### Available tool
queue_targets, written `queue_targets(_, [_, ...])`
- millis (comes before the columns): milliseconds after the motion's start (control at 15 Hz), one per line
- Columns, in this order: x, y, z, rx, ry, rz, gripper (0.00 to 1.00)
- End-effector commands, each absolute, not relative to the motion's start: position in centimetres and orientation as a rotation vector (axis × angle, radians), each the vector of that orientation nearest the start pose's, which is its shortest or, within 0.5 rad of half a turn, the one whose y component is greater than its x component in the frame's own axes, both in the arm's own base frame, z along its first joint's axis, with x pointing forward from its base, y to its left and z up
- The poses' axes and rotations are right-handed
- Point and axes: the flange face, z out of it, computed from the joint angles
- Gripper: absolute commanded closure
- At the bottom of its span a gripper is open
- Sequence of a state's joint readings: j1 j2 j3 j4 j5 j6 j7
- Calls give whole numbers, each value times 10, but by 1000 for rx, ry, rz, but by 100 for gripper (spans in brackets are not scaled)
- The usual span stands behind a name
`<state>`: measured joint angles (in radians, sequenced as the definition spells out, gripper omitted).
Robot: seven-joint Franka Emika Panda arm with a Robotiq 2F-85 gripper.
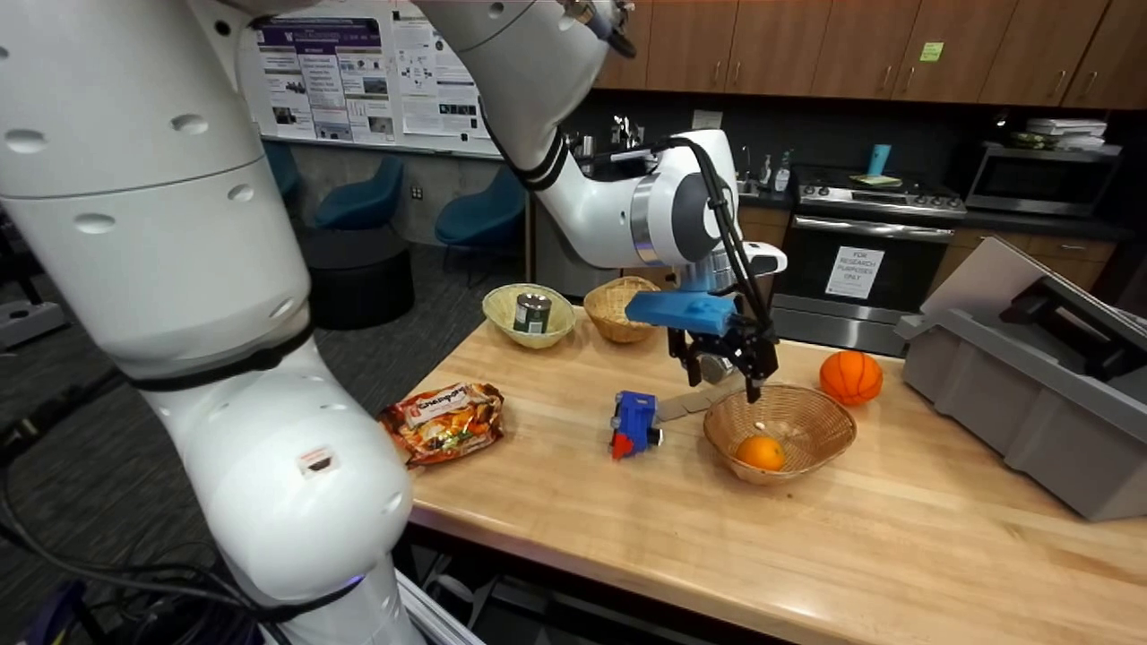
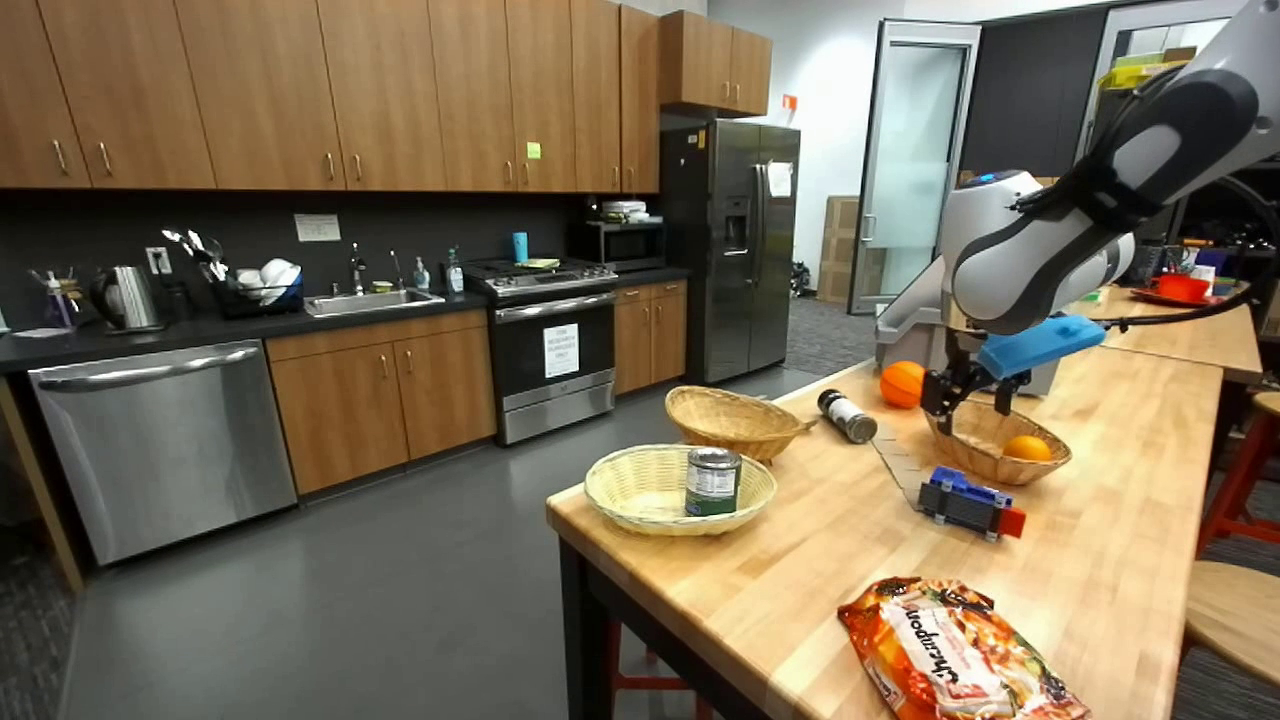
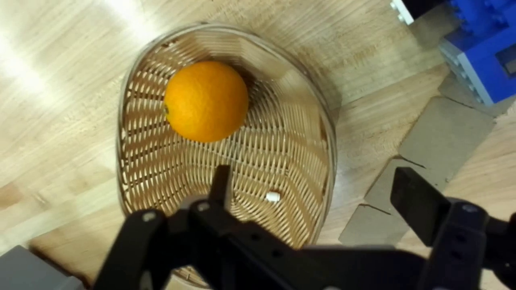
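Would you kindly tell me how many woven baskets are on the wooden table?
3: a tan basket with an orange inside, nearest the fingers; a pale basket holding a can; and a third basket beside the pale one. Others may be hidden from view.

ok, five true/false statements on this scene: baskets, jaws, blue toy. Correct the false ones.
1. The orange lies in the basket nearest the jaws. True.
2. It is alone there. False: a small white piece lies in that basket too.
3. The jaws are shut on the orange. False: they stand open, apart from it.
4. The can sits in the pale basket. True.
5. The blue brick toy is outside the baskets. True.
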<state>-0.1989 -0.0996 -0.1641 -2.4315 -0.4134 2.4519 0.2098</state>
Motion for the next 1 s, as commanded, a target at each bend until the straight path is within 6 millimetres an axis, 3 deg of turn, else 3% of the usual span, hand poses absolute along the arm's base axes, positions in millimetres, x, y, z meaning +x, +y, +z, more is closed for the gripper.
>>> queue_targets(0, [447,-176,382,-3320,550,-209,0])
queue_targets(333, [431,-183,388,-3275,711,-156,0])
queue_targets(933, [407,-202,365,-3180,990,-3,0])
